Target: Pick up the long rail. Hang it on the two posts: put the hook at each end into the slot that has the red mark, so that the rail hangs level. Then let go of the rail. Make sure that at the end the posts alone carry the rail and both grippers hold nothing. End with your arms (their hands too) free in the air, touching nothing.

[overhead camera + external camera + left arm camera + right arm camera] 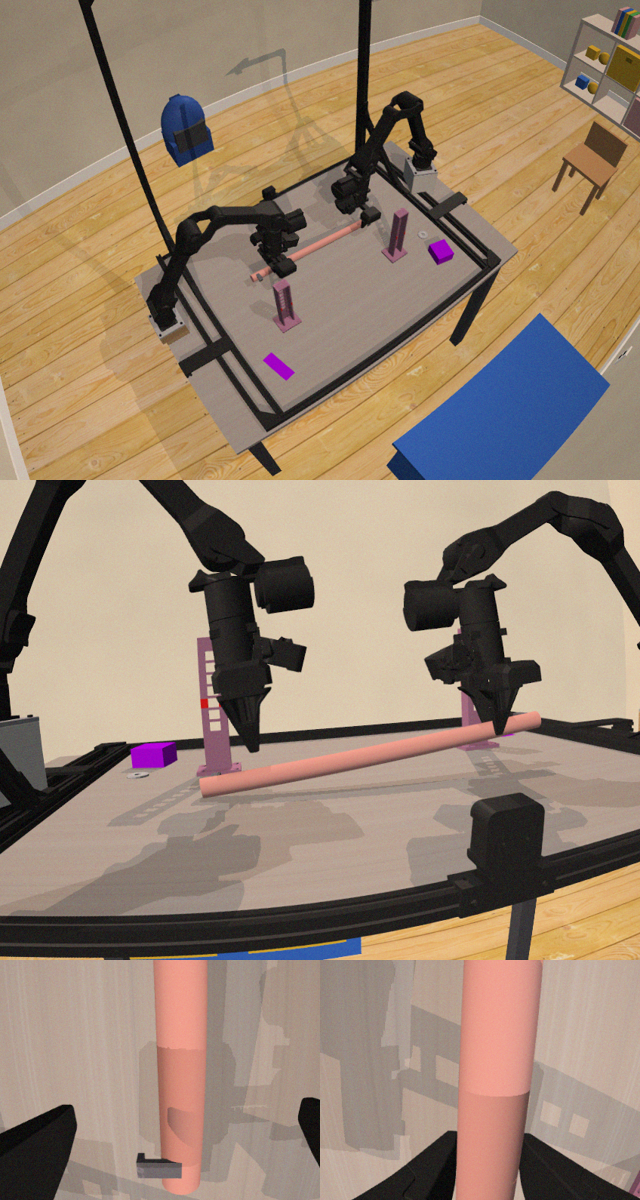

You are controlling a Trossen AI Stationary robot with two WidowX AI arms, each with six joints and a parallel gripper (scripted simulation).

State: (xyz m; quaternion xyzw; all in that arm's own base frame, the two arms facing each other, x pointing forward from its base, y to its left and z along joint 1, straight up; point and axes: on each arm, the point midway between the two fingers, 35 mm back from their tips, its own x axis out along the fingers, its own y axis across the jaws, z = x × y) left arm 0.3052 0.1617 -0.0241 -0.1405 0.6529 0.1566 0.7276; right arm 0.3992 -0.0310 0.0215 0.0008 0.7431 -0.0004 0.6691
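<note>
- Beige wall (206, 31) (361, 583) stands behind the table (351, 309) (320, 872).
- Left gripper (363, 219) (252, 748) (189, 1105) points down, fingers spread wide, holding nothing, above the low end of the rail (325, 242) (361, 756) (181, 1054) (497, 1054).
- Right gripper (277, 264) (500, 730) (490, 1135), also pointing down, clamps the rail near its raised end; the rail slopes, off both posts.
- Left wrist view shows a dark hook (159, 1170) near the rail's end; the exterior view barely does.
- Whether the low end touches the table is unclear; the right arm blocks part of one post (277, 304) (466, 707) in the exterior view.
</note>
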